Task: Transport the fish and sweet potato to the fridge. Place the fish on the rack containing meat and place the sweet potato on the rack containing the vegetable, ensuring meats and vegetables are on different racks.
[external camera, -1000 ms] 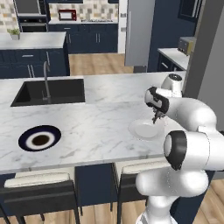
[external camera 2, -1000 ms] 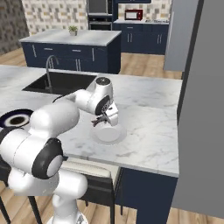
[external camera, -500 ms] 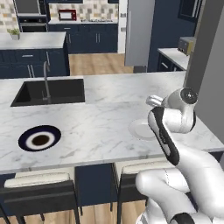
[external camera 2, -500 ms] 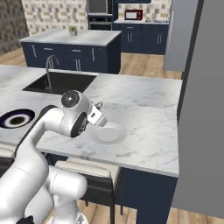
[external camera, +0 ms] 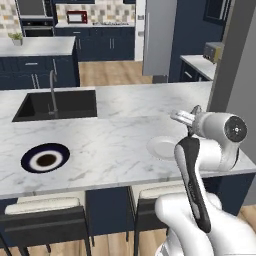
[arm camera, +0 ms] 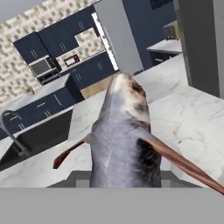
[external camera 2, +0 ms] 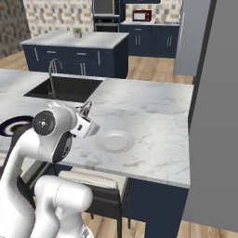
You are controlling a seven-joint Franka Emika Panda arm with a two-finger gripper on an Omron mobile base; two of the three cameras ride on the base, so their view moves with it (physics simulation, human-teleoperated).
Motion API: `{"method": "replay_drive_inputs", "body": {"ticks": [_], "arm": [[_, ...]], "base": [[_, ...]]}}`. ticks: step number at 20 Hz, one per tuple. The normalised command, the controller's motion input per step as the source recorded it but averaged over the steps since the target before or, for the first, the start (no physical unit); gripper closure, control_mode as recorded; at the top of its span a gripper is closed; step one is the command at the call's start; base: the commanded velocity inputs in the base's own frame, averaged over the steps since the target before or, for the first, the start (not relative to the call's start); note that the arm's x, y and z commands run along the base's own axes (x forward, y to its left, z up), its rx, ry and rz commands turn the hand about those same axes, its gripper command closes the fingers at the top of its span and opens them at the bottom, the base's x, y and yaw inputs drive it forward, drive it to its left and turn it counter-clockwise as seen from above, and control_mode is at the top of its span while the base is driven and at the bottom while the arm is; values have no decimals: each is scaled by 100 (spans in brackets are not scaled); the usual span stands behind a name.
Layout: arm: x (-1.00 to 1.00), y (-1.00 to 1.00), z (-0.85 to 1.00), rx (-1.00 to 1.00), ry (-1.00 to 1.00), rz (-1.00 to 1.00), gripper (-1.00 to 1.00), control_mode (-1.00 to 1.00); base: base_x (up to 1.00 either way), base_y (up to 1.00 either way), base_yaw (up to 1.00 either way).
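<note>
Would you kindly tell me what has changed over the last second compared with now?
The arm has swung back from above the white plate toward the robot's base, lifting the pincer off the plate. It stays shut on the fish, carried along. The plate, sink and dark round bowl stayed put on the counter.

Marble island [external camera: 115, 135] with sink [external camera: 57, 105] — navy cabinets [external camera: 107, 47], wood floor [external camera: 107, 75].

Fish [arm camera: 124, 140]: grey w/ pale belly, thin reddish-brown fins sticking out both sides. Seen in hand view, up off the marble top, nose pointing away toward the far blue cabinets. Tail end hidden by the gripper.
</note>
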Motion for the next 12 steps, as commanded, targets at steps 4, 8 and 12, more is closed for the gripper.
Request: {"method": "replay_drive_inputs", "body": {"ticks": [4,8,12], "arm": [[-89,0,90,0,0,12,100,-100],[-91,10,29,-1,0,19,100,-100],[-60,19,0,-1,-4,6,100,-100]], "base": [[0,0,0],[0,0,0],[0,0,0]]}}
